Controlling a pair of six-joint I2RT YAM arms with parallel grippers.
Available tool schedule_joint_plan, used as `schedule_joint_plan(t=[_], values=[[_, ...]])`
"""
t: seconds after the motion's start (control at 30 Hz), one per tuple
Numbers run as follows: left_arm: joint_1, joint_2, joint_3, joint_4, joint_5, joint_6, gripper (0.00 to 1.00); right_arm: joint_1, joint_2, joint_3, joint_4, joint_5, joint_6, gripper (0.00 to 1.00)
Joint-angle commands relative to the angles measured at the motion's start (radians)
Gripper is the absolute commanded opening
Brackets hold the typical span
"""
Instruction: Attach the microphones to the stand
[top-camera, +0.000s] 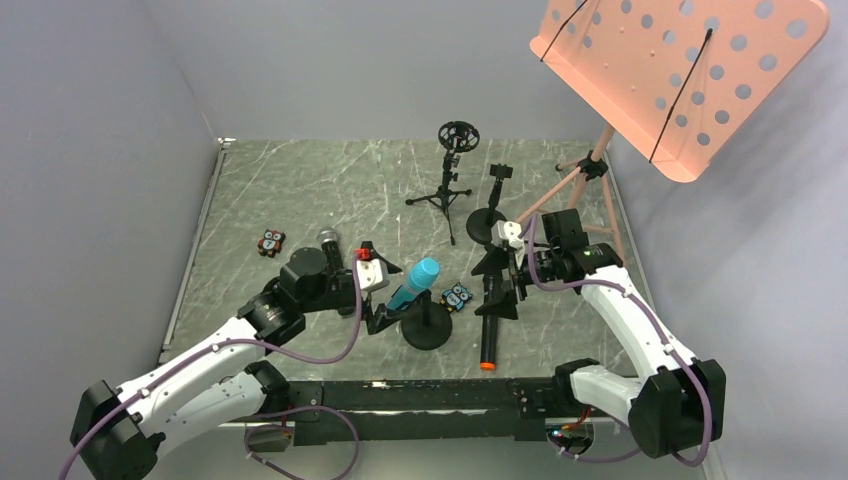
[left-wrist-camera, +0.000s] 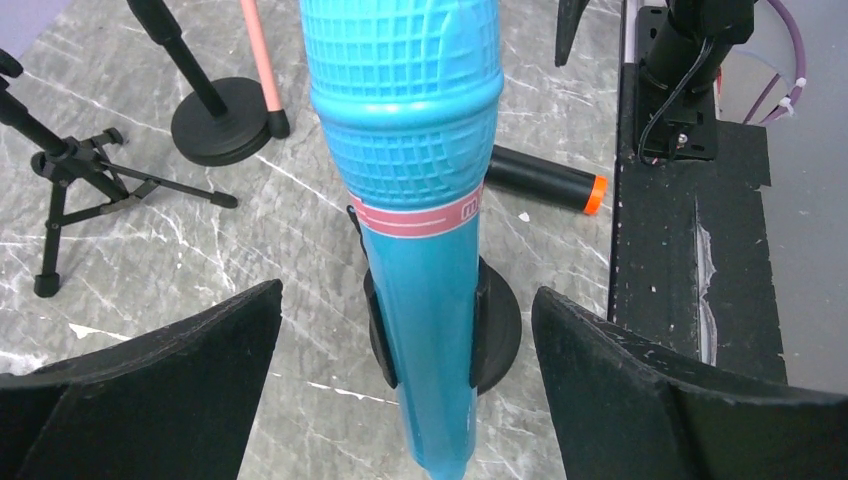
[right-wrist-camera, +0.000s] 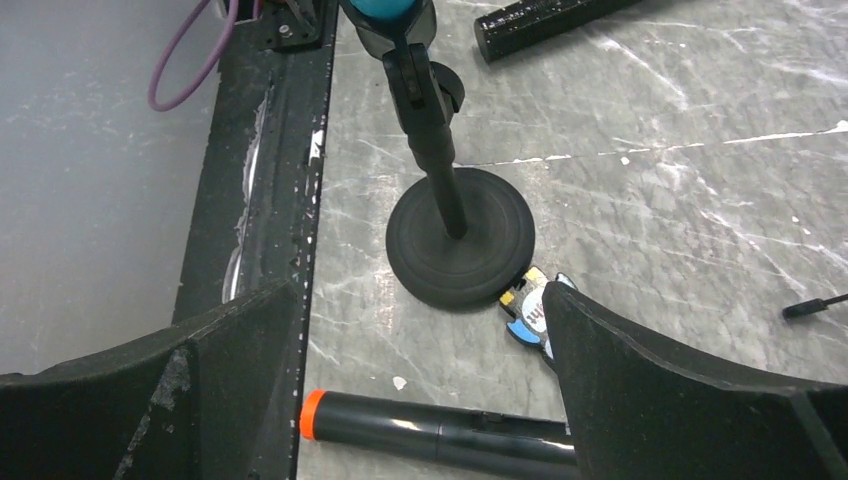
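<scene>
Only the top view shows the silver-mesh microphone's head, centre left; wrist views show the left gripper (left-wrist-camera: 405, 292) splayed either side of the light blue microphone (left-wrist-camera: 420, 330) clipped in its stand (left-wrist-camera: 505, 322), and the right gripper (right-wrist-camera: 420, 290) splayed, empty, above the orange-ringed microphone (right-wrist-camera: 430, 430) on the marbled tabletop (right-wrist-camera: 680, 180) within grey walls (top-camera: 350, 60).

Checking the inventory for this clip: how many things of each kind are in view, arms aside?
Mics: 3 (blue mic, orange-ringed mic, silver-headed mic)
Mic stands: 3 (tripod stand, far round stand, near round stand)
Music stand: 1
Owls: 2 (red-black owl, blue owl)
Total: 9
</scene>
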Motion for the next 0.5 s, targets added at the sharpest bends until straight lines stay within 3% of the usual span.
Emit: schedule_joint_plan(t=[0.0, 0.47], values=[[-0.005, 0.007, -0.036, 0.121, -0.001, -0.038, 0.99, -0.023, -0.031, 0.005, 0.018, -0.055, -0.091, 1.0], [-0.006, 0.048, -0.051, 0.175, -0.003, -0.083, 0.92, -0.07, -0.043, 0.011, -0.007, -0.075, -0.11, 1.0]])
